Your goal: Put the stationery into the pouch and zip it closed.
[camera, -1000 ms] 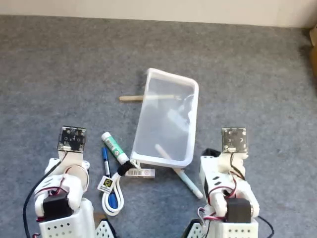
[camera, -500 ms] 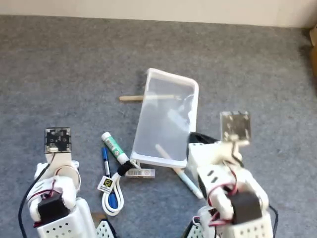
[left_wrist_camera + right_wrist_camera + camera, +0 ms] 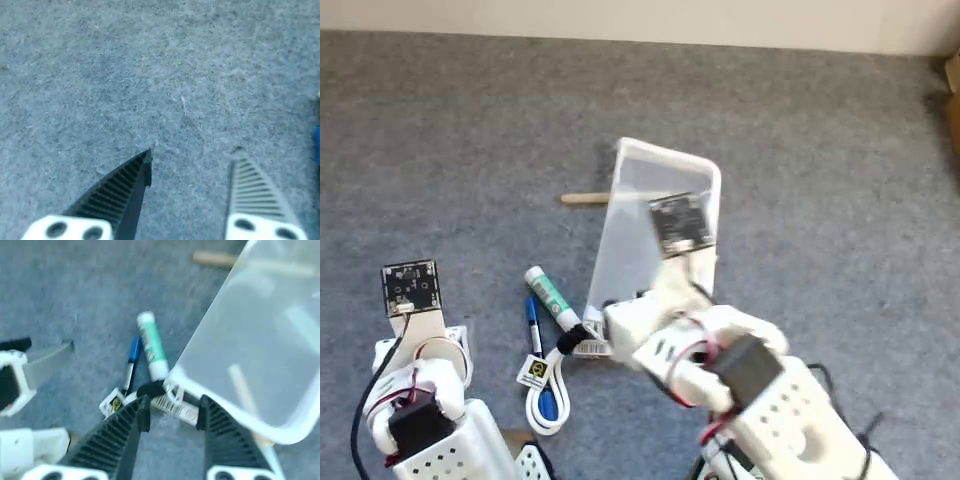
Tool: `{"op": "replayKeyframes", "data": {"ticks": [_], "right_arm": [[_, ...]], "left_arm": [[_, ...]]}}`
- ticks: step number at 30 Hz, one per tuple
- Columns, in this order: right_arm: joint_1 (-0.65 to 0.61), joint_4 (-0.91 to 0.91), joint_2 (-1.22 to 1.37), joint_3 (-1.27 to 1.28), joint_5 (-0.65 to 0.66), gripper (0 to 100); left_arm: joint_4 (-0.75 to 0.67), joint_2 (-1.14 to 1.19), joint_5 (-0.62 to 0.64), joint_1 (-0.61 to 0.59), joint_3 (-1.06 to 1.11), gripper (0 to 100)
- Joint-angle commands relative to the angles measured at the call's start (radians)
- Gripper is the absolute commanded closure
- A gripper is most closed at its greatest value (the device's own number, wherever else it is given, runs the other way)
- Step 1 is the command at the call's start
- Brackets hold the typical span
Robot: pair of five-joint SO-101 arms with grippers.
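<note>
- Over the near end of the pouch [image 3: 632, 245], the right arm now reaches in from its own side; a second ago it sat folded back beside that corner, well off the pouch.
- In its wrist view the right tool [image 3: 175, 406] stands partly open with nothing between the jaws, just above the barcoded tag [image 3: 172, 408] and the black piece [image 3: 150, 389] at the pouch's edge.
- The left arm has drawn back and outward. The left tool [image 3: 192, 155] is partly open and empty over the bare grey tabletop [image 3: 150, 60].
- The pouch itself has not shifted: it lies flat mid-tabletop, translucent, with pale items dimly showing through.
- Loose stationery stays outside. The green glue stick [image 3: 548, 292] and the blue pen [image 3: 534, 325] lie side by side just beside the pouch's near corner, with the white cord loop [image 3: 535, 412] close to them. The wooden stick [image 3: 582, 198] pokes out from the left side.
- My reading is that the right arm is reaching across toward the loose stationery, perhaps to grasp a piece of it. Nothing is gripped yet, so packing and zipping both remain to be done.
</note>
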Motion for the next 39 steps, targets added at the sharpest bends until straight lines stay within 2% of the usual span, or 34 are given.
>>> {"op": "replayKeyframes", "data": {"ticks": [1, 8, 19, 31, 33, 36, 39], "right_arm": [[-0.108, -0.024, 0.104, -0.073, -0.063, 82.1], [-0.208, -0.208, 0.298, -0.068, -0.137, 82.1], [-0.208, -0.414, 0.593, -0.071, -0.155, 82.1], [-0.205, -0.498, 0.786, -0.073, -0.155, 82.3], [-0.203, -0.498, 0.791, -0.073, -0.155, 86.2], [-0.182, -0.498, 0.788, -0.074, -0.149, 97.9], [-0.153, -0.49, 0.774, -0.074, -0.146, 98.8]], "left_arm": [[0.006, -0.008, 0.0, -0.008, -0.051, 72], [0.006, -0.008, -0.002, -0.01, -0.05, 72], [0.006, -0.008, -0.002, -0.008, -0.05, 72], [0.006, -0.008, -0.002, -0.007, -0.047, 72], [0.002, -0.008, -0.002, -0.007, -0.035, 72], [-0.023, -0.008, -0.002, -0.007, -0.019, 72], [-0.023, -0.008, -0.002, -0.007, -0.018, 72]]}}
